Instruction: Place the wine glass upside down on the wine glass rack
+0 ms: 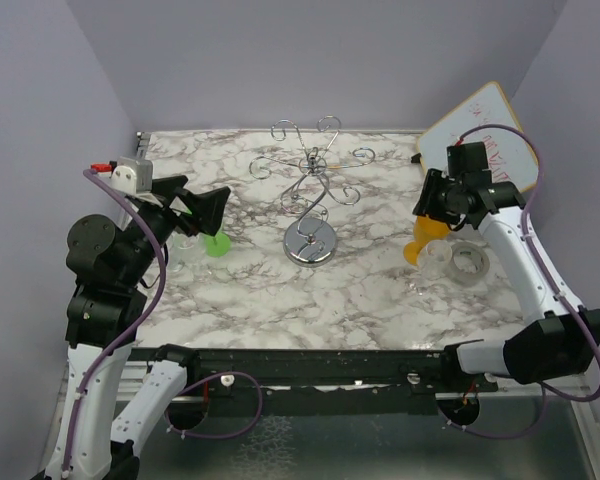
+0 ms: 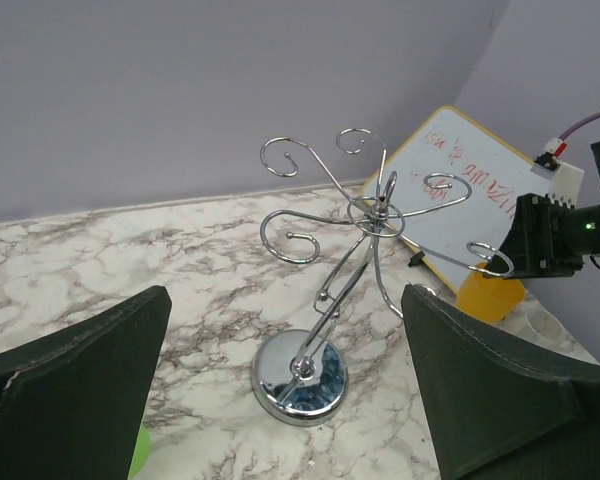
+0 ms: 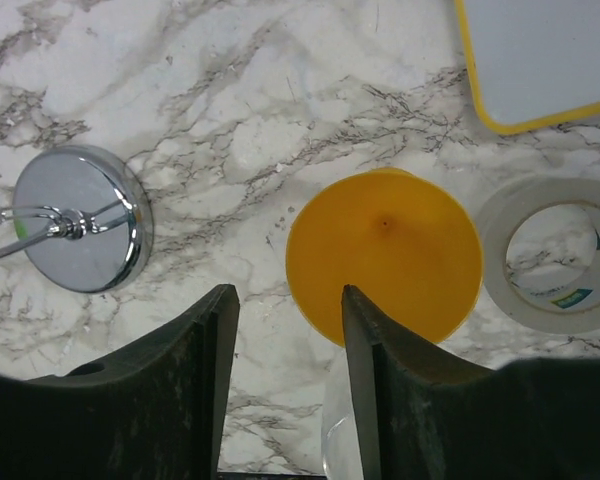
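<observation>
The rack [image 1: 315, 200] stands upright mid-table [image 1: 380, 300] on its mirrored base, with its scroll arms free and nothing hanging from them, so the placing is not yet done. The glass [image 3: 385, 255] sits well to the rack's right, between the rack and a tape roll [image 3: 495, 255], with a whiteboard [image 1: 480, 135] beyond it. Its open orange bowl faces up at the right wrist camera, and its foot is down on the table; a separate clear glass shows beside it. The right gripper [image 3: 285, 295] hangs just above it, pointing down. Its fingers are moderately apart and grip nothing, and their gap sits just beside the bowl's rim, probably lined up to close on it. The left gripper [image 1: 202, 208] is level and aimed at the rack, jaws spread wide and empty, likely waiting to steady it. A green disc [image 1: 218, 245] lies just below that gripper.
</observation>
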Robot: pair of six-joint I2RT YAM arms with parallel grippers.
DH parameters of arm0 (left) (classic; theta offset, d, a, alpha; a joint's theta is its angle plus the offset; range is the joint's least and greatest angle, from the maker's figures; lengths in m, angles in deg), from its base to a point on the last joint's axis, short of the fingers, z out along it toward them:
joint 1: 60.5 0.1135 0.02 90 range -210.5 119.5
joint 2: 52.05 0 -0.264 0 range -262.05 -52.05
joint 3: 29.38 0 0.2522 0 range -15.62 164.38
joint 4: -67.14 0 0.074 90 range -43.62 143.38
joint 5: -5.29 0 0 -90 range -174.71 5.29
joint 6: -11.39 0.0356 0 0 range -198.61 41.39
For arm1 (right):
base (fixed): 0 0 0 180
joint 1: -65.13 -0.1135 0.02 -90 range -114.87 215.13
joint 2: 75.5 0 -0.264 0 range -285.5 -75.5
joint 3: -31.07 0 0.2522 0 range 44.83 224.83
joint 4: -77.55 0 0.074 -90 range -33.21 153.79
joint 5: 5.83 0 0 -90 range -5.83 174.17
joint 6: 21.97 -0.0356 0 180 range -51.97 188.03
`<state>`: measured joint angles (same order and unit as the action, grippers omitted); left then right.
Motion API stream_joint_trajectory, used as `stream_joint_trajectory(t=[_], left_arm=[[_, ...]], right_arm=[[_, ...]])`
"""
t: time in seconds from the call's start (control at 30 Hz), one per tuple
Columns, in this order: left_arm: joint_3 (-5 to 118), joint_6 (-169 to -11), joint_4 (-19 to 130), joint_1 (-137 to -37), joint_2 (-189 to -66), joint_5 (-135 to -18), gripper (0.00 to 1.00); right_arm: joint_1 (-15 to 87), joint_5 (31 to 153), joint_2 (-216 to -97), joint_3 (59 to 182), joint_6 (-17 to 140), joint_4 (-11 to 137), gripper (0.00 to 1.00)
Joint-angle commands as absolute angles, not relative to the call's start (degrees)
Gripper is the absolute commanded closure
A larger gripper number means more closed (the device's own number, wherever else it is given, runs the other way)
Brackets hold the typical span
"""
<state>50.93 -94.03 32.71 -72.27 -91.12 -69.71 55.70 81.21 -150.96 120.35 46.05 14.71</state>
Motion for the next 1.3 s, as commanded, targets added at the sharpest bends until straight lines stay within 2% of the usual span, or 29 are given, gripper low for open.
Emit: stream_joint_trajectory(t=[0.0,0.2,0.4,0.43,0.67,0.93,1.27], left_arm=[[50.91,-94.07,32.38,-72.58,-91.14,-71.55,0.01],[51.72,-95.02,31.58,-72.56,-91.37,-72.47,0.01],[53.27,-96.80,30.69,-72.63,-91.95,-71.54,0.01],[53.41,-97.13,30.65,-72.63,-92.06,-71.46,0.01],[55.00,-100.84,30.53,-72.65,-92.63,-70.90,0.01],[57.62,-111.62,28.04,-72.56,-95.09,-71.02,0.01],[63.14,-119.80,30.00,-72.60,-103.41,-57.85,0.01]], right_arm=[[55.03,79.99,-154.12,117.80,46.30,17.33,0.54],[53.40,79.56,-158.49,116.06,46.30,21.12,0.66],[49.39,72.85,-162.20,118.33,47.16,21.08,0.96],[48.92,71.65,-162.30,119.05,47.35,20.94,0.98],[47.50,67.83,-156.59,122.40,49.20,22.93,0.99],[47.47,73.20,-135.12,116.58,45.32,33.85,0.99],[47.47,79.75,-118.88,111.55,38.83,52.80,0.99]])
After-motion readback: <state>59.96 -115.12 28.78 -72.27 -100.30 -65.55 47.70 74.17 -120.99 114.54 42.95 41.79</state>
